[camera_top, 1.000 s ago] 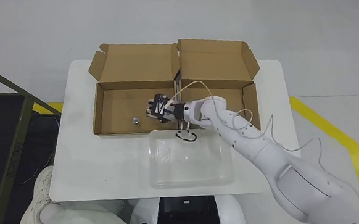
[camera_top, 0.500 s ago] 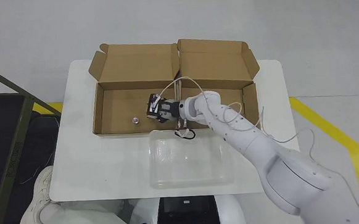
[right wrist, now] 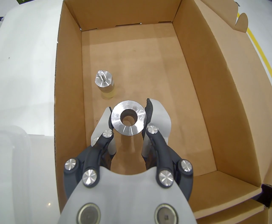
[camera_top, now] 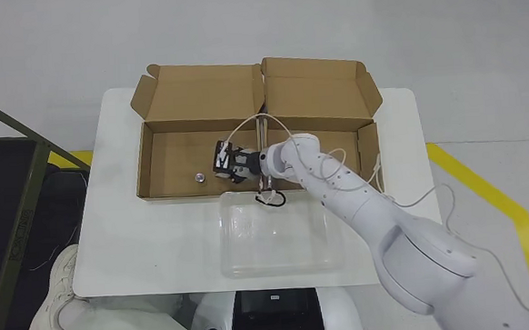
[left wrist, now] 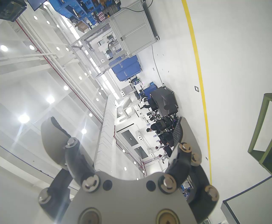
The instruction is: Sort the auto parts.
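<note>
The right gripper point(right wrist: 128, 121) pinches a metal ring point(right wrist: 119, 118) between its fingertips inside a cardboard box point(right wrist: 191, 84), seemingly clear of the floor, with a small stud point(right wrist: 104, 83) standing just beyond the fingertips, apart from them; the left gripper point(left wrist: 115, 129) is spread, holding nothing.

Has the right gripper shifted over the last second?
Yes. The right gripper, shut on the ring, has edged slightly deeper into the left box, closer to the small part on its floor.
</note>
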### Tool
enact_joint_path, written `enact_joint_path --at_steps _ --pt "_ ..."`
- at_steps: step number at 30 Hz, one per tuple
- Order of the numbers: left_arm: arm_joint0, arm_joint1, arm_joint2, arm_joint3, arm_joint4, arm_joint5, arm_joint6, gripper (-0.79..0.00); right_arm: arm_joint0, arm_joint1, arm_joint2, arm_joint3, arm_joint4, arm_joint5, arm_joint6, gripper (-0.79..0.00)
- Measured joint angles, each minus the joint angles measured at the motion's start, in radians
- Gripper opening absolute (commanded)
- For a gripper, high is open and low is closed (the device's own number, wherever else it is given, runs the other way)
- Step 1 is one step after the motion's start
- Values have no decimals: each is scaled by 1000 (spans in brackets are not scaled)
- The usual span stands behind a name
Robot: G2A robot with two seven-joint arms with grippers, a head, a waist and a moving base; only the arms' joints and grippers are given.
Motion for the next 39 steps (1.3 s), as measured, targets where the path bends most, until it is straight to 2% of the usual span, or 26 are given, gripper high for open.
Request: enact_joint_path --at_steps 10,22,31,37,39 --pt "0 0 0 0 0 0 0 0 16 -13 11 25 -13 4 -54 -440" --pt "0 0 0 0 0 0 0 0 28 28 69 -32 -36 14 -158 -425" --pt "0 0 0 0 0 0 0 0 -32 104 154 -194 -66 26 -135 -413" --pt "0 0 0 0 0 0 0 0 -138 185 262 -417 -96 12 -31 -394" --pt "0 0 0 0 0 0 0 0 -192 216 312 -516 -101 0 23 -351"
